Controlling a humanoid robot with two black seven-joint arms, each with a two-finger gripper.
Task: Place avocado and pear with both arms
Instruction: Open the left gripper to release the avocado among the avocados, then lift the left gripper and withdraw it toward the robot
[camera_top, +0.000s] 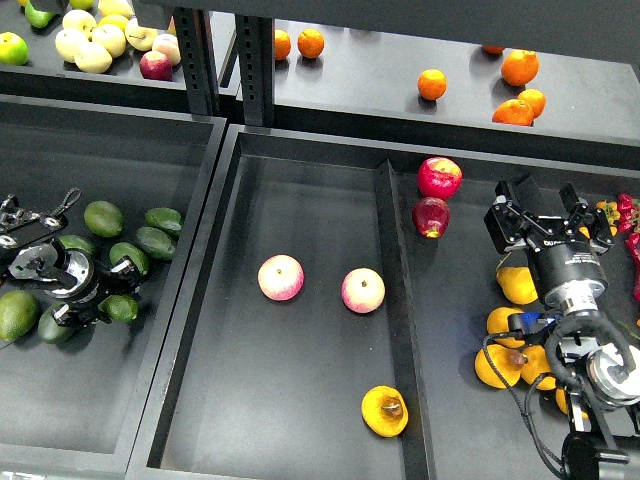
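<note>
Golden-yellow pear (385, 411) lies at lower centre, in the middle tray, brown patch facing right. Right hand (545, 205), fingers spread and empty, hovers well up-right of it. Left hand (122, 281) at lower left sits among dark avocados, narrowed around a bright green avocado (121, 307), grip uncertain.

Bright green glossy avocado (122, 307) among darker avocados in left bin, golden-orange pear (384, 411) on its side, middle bin's front
</note>
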